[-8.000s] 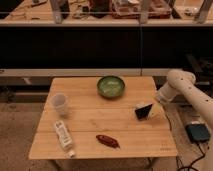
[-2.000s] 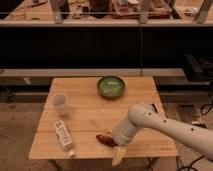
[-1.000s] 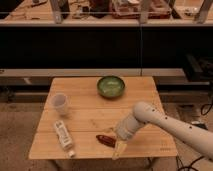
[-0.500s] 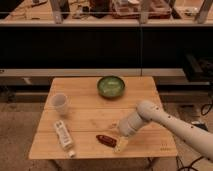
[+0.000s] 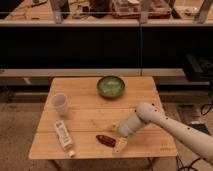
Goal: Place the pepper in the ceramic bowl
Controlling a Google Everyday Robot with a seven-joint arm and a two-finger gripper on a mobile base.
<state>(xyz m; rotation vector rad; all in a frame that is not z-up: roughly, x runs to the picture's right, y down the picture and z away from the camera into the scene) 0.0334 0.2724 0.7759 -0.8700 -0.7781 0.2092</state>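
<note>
The claw [image 5: 120,145] hangs low over the front part of the tabletop [image 5: 90,119], just right of the pepper [image 5: 105,140]. Its 2 fingers stand apart, pointing down and a little toward the front edge, and they grip nothing. I cannot tell whether a fingertip touches the pepper; at the least, the 2 are just beside each other.

The pepper lies flat on the wood, dark red and glossy. Its length runs roughly left to right with a slight tilt, and it sits near the front edge, about midway along it. It is not in the bowl [image 5: 111,86].

The bowl is green and round with a darker rim. It sits near the back edge of the tabletop, a little right of centre and well apart from the pepper and the claw.

The arm [image 5: 165,125] is pale and thick. It comes in from the lower right, crosses the right edge of the tabletop and ends in a rounded wrist just above the claw.

A clear cup [image 5: 60,103] stands upright on the left side, between the back and front edges. A white bottle [image 5: 63,136] lies on its side at the front left, its cap end toward the front edge, well left of the pepper.

Behind the tabletop runs a long dark counter [image 5: 100,47] with cluttered things on top, too blurred to name. The floor [image 5: 20,125] beside the tabletop is speckled.
</note>
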